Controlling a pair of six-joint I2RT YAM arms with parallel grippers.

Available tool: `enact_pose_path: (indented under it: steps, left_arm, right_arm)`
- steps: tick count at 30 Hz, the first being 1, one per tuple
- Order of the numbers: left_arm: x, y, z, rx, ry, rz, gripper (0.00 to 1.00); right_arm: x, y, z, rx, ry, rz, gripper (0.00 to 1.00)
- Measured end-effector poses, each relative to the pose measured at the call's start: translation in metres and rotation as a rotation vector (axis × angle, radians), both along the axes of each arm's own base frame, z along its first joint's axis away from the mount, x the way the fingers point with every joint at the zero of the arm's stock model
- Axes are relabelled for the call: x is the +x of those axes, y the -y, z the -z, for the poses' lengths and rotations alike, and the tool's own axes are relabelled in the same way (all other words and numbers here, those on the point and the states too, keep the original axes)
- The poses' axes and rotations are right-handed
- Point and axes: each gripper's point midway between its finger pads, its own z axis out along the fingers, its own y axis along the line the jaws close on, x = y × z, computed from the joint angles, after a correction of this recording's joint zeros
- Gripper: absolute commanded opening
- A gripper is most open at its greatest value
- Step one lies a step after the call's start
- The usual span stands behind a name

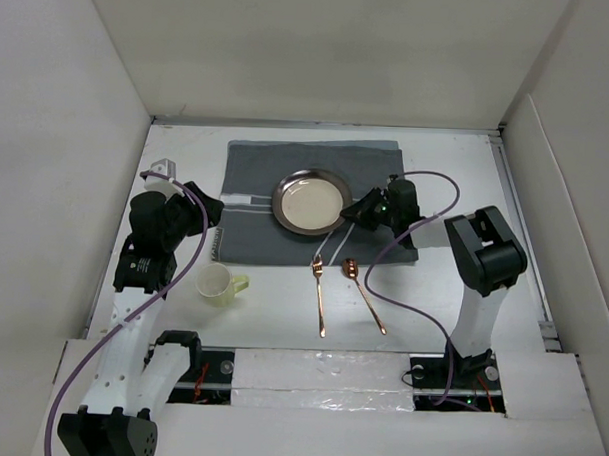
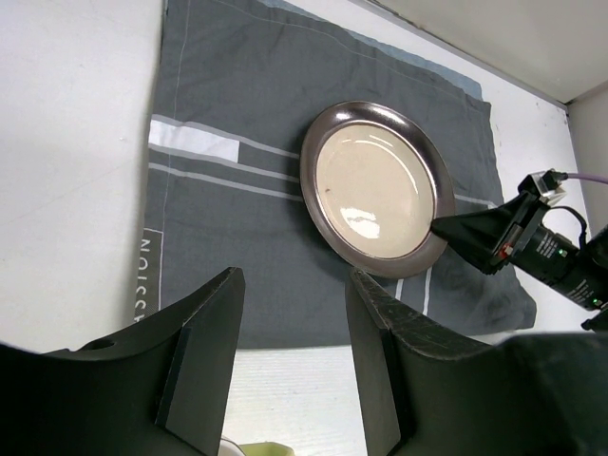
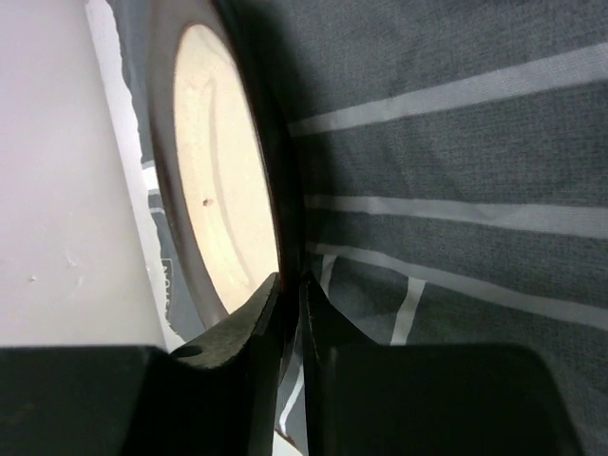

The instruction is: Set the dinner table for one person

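The bench [image 1: 432, 303] is a plain white rectangle filling the middle of the top view. Its long side appears to run left to right, with the arm bases along its near edge and white walls on the other three sides.

A dark grey striped mat [image 1: 255, 201] lies flat on the far half of the bench. A round metal-rimmed plate [image 1: 311, 200] with a cream centre sits on the mat. On bare bench nearer the arms lie a copper fork [image 1: 321, 294] and a copper spoon [image 1: 365, 295], side by side and pointing roughly away from the arms. A pale yellow cup [image 1: 216, 283] stands to their left, just off the mat's near-left corner.

The right claw [image 3: 290, 309] reaches in low over the mat from the right. Its fingers are pinched on the plate's right rim, with the striped mat below them.

The left claw [image 2: 290, 361] hangs above the mat's left edge with its jaws apart, gripping nothing. White bench [image 2: 76, 142] shows beneath it on the left.
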Motion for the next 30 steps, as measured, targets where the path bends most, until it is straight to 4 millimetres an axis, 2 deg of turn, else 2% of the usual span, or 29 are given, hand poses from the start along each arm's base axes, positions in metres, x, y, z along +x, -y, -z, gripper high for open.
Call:
enact_pose_path:
  steps: [1,2,3,7,9,10,11,12,13,14,15,16,18,20,21,22,23,24,25,27,28,30]
  left_arm:
    - [0.0,0.0,0.0,0.0,0.0,0.0,0.44]
    - [0.0,0.0,0.0,0.0,0.0,0.0,0.44]
    - [0.0,0.0,0.0,0.0,0.0,0.0,0.44]
    - [0.0,0.0,0.0,0.001,0.001,-0.001,0.43]
    - [0.0,-0.001,-0.001,0.002,0.003,-0.005,0.43]
    - [-0.001,-0.001,-0.001,0.002,0.005,-0.006,0.39]
    - [-0.001,-0.002,-0.002,0.003,0.008,-0.008,0.31]
    - [-0.001,-0.002,-0.003,0.003,0.011,-0.011,0.23]
    - [-0.001,-0.003,-0.003,0.009,0.013,-0.012,0.04]
    - [-0.001,-0.003,-0.004,0.008,0.018,-0.014,0.0]
    - [-0.002,-0.003,-0.004,0.015,0.02,-0.013,0.0]
    - [-0.002,-0.003,-0.005,0.013,0.021,-0.015,0.0]
    - [-0.002,-0.004,-0.006,0.014,0.024,-0.017,0.0]
    - [-0.003,-0.004,-0.007,0.013,0.03,-0.016,0.0]
    - [-0.003,-0.004,-0.009,0.012,0.035,-0.016,0.0]
    - [-0.003,-0.003,-0.01,0.011,0.04,-0.014,0.03]
    - [-0.004,-0.003,-0.012,0.009,0.048,-0.011,0.08]
    - [-0.004,-0.002,-0.014,0.005,0.057,-0.008,0.12]
    - [-0.005,-0.001,-0.017,0.001,0.065,-0.005,0.21]
    - [-0.008,0.0,-0.023,-0.004,0.086,0.0,0.29]
    - [-0.009,0.0,-0.027,-0.005,0.1,0.001,0.33]
    - [-0.012,-0.001,-0.041,-0.001,0.14,0.0,0.33]
  right_arm:
    - [0.0,0.001,0.0,0.0,0.0,0.001,0.42]
    - [0.0,0.0,-0.001,0.002,0.005,-0.008,0.42]
    - [-0.001,0.0,-0.001,0.005,0.0,-0.008,0.48]
    - [-0.001,0.003,-0.008,-0.01,0.022,-0.019,0.57]
    - [-0.002,0.01,-0.019,-0.042,0.043,-0.018,0.57]
    - [-0.002,0.015,-0.026,-0.061,0.06,-0.012,0.57]
    - [-0.001,0.02,-0.037,-0.078,0.084,-0.007,0.57]
    - [0.0,0.025,-0.048,-0.102,0.117,-0.003,0.5]
    - [0.0,0.03,-0.06,-0.127,0.157,-0.001,0.35]
    - [0.0,0.034,-0.072,-0.143,0.188,0.007,0.35]
    - [-0.001,0.04,-0.083,-0.18,0.228,0.009,0.11]
    - [-0.004,0.043,-0.092,-0.214,0.266,0.0,0.02]
    - [-0.015,0.042,-0.112,-0.261,0.347,-0.038,0.0]
    - [-0.035,0.028,-0.127,-0.296,0.446,-0.125,0.0]
    - [-0.051,0.015,-0.132,-0.306,0.497,-0.194,0.04]
    - [-0.07,-0.002,-0.136,-0.308,0.549,-0.276,0.11]
    - [-0.089,-0.02,-0.139,-0.308,0.595,-0.356,0.23]
    - [-0.113,-0.044,-0.141,-0.309,0.653,-0.458,0.46]
    - [-0.134,-0.065,-0.142,-0.3,0.697,-0.539,0.56]
    - [-0.179,-0.106,-0.138,-0.284,0.795,-0.715,0.68]
    - [-0.202,-0.123,-0.132,-0.27,0.832,-0.805,0.7]
    - [-0.228,-0.148,-0.118,-0.259,0.874,-0.919,0.73]
